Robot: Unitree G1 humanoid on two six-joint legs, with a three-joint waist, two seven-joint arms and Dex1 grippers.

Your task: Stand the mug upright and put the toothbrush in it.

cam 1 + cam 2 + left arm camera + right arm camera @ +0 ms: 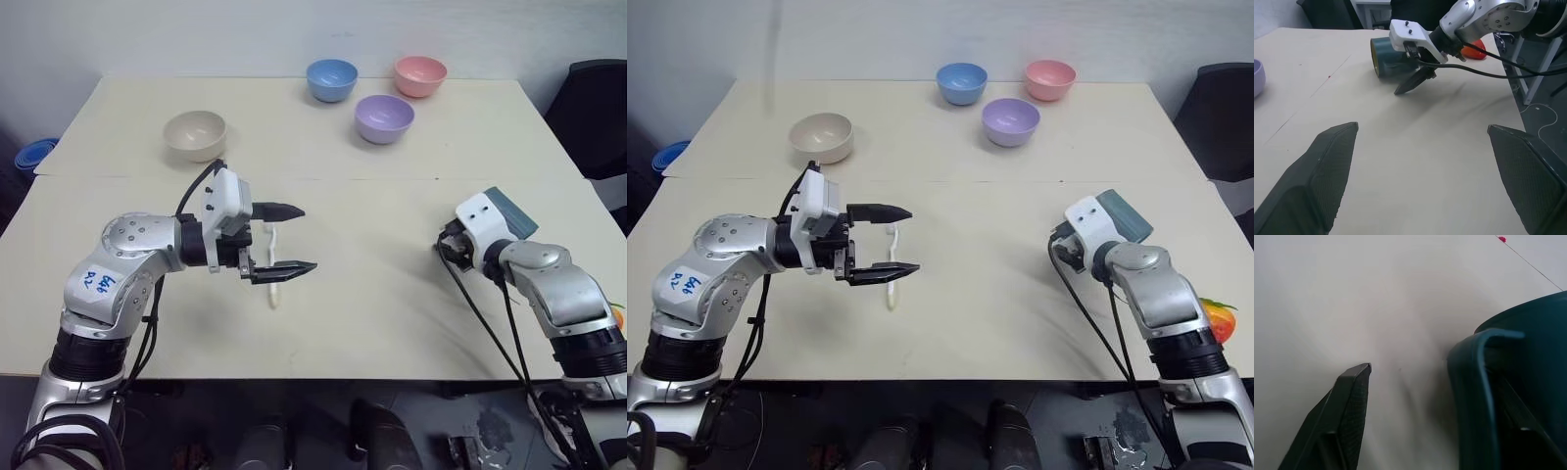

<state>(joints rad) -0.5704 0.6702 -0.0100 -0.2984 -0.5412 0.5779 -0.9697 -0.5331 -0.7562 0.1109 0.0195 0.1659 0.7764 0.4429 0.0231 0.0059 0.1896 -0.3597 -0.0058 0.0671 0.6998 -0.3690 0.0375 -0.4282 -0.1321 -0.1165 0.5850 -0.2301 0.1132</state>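
Toothbrush (891,269): seen flat on the desk (980,323), left of centre, beneath the left tool; not lifted, not touched as far as can be judged.
Left tool (896,241): held above the toothbrush, pointing toward the robot's right; fingers spread wide, nothing between them.
Cream bowl (822,136): noted behind the left arm, well apart from the work; blue, purple and pink bowls at the far edge likewise uninvolved.
Mug (1387,57): lying on its side at the right of the desk, yellowish mouth turned toward the middle of the desk; not yet stood upright.
Right tool (1414,83): brought up against the mug. In the right wrist view one finger (1334,426) is seen outside on the bare desk, the other hidden behind the mug wall. Jaws partly closed; a firm hold cannot be confirmed.
Orange object (1219,317): noted by the right arm, unidentified.
Progress: judged early. Step in hand is taking hold of the mug.
Remaining: mug to be righted; toothbrush to be picked up and placed inside.
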